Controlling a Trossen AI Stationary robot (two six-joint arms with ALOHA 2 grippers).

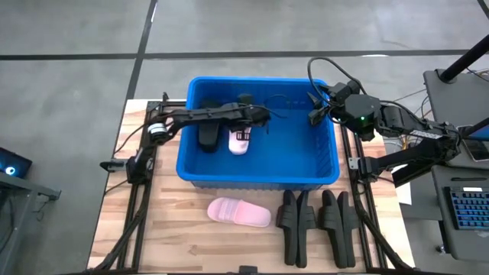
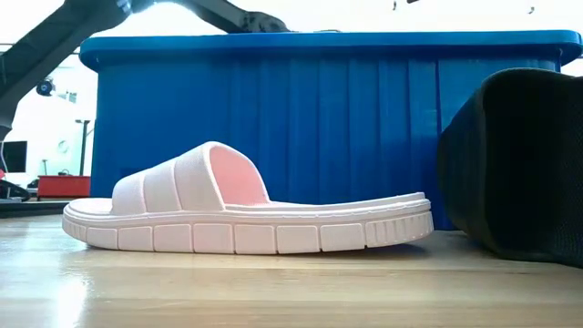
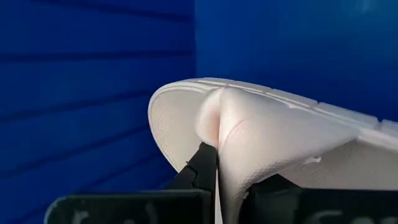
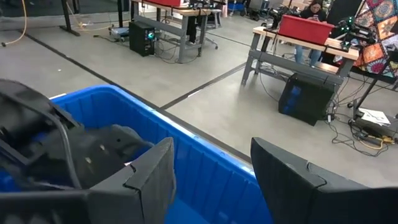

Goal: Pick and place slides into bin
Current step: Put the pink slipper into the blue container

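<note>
The blue bin (image 1: 321,164) stands at the table's far middle. My left gripper (image 1: 243,122) reaches inside it and is shut on a pale pink slide (image 1: 239,140), which also shows in the left wrist view (image 3: 273,143). A black slide (image 1: 208,136) lies in the bin beside it. A second pink slide (image 1: 239,212) lies sole down on the table in front of the bin, also in the low view (image 2: 246,214). Black slides (image 1: 317,221) lie to its right. My right gripper (image 1: 315,114) is open and empty over the bin's far right corner, as the right wrist view (image 4: 211,174) shows. My left gripper pinches the pink slide's wide strap (image 3: 230,143) between its two fingers, one finger (image 3: 202,165) under the strap against the footbed and one outside. The fingers come from above, inside the bin. Whether the slide rests on the bin's floor I cannot tell.
The bin's rim (image 2: 319,41) and wall rise behind the pink slide in the low view. A black slide (image 2: 515,164) fills that view's right side. Beyond the table are desks, cables and a person (image 4: 314,9) far off.
</note>
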